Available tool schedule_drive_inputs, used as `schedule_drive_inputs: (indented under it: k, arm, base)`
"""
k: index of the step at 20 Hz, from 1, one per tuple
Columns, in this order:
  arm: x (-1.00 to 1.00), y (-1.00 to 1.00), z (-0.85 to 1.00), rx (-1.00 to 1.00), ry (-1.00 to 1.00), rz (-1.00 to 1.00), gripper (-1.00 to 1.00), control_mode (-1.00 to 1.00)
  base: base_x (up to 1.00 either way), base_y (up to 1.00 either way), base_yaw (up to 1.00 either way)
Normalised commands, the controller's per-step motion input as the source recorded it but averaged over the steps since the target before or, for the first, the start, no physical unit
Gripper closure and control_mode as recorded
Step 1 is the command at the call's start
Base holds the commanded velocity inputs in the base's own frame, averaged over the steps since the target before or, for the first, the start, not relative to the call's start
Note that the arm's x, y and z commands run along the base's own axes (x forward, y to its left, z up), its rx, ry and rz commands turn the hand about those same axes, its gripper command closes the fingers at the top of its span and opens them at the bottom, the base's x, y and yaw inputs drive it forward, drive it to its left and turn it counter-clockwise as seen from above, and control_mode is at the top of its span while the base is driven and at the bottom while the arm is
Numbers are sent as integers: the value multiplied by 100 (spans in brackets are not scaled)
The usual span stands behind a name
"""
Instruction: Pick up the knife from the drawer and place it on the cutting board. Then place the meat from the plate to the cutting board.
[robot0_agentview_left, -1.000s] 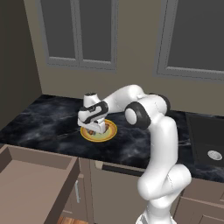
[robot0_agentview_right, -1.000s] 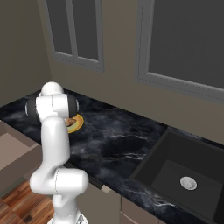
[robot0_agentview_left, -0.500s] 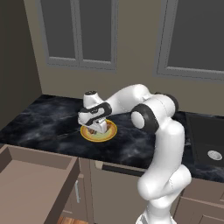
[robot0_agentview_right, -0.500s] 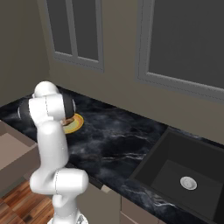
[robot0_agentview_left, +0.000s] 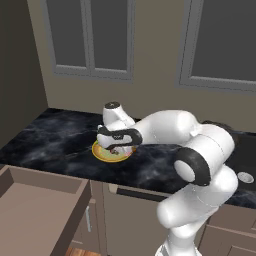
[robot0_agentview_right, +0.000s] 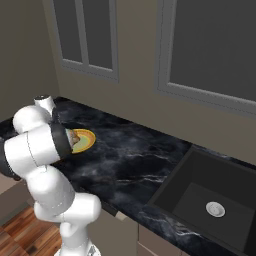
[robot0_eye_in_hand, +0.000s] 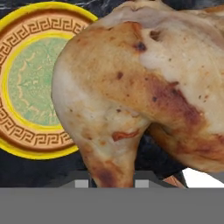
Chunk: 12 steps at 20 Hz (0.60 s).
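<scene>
the gripper (robot0_agentview_left: 116, 148) is clamped on the meat (robot0_eye_in_hand: 144, 83) above the plate (robot0_eye_in_hand: 33, 85), which sits at nine o'clock. the meat looks lumpy, greasy and light. best held across its narrow shank.

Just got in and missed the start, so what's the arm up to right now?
The white arm reaches over the dark marble counter with its gripper shut on the meat, a golden-brown roasted piece, right above the yellow-orange plate. In the hand view the meat sits close against the camera, with the plate's patterned centre bare beside it. The drawer below the counter stands open. A dark sink lies off to the right.
</scene>
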Motion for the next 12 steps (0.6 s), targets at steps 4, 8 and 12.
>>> schedule_drive_inputs:
  k: [4, 8, 12]
  arm:
    - [-73, -37, 80, 0, -2, -12, 100, -100]
    - [-57, -39, 93, 0, 0, -10, 100, -100]
    - [-60, -41, 82, 0, 0, -9, 100, -100]
  base:
    - [0, 0, 0]
    - [0, 0, 0]
    - [0, 0, 0]
